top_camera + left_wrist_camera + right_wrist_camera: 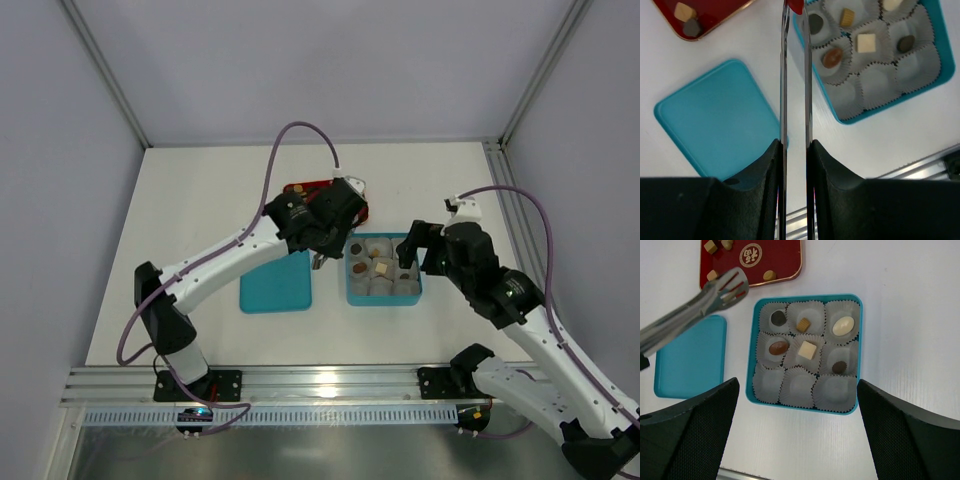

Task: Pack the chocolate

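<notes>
A white worktop (200, 200) seen from above, with 2 robot arms reaching in from its near edge. At the centre sits a square teal box (807, 298) lined with 9 crinkled paper cups (798, 386) in a 3 by 3 grid. 6 cups each hold 1 piece of chocolate (807, 350): a dark round, a tan cube and a cream oval in the far row, then a brown oval, a cream square and a small dark round in the middle row. The 3 cups of the near row are empty, so by my reckoning the packing is well past halfway, with 3 pieces left to place. The box's flat teal lid (277, 285) lies apart on the left, so closing may follow. Beyond the box is a red tray (785, 260) carrying at least 4 loose pieces, tan and brown, with part of the tray out of view. The left end effector (795, 145) is pinching a pair of long metal tongs (715, 292); the slotted tips hang over the tray's near edge, just beside the box's far left corner, and no piece can be made out between them. The right end effector (797, 381) hovers above the box with its fingers spread wide, holding nothing. One marking is a round gold emblem (750, 254) printed on the tray, too small to read; small white logos also show on the black parts of the arms.
</notes>
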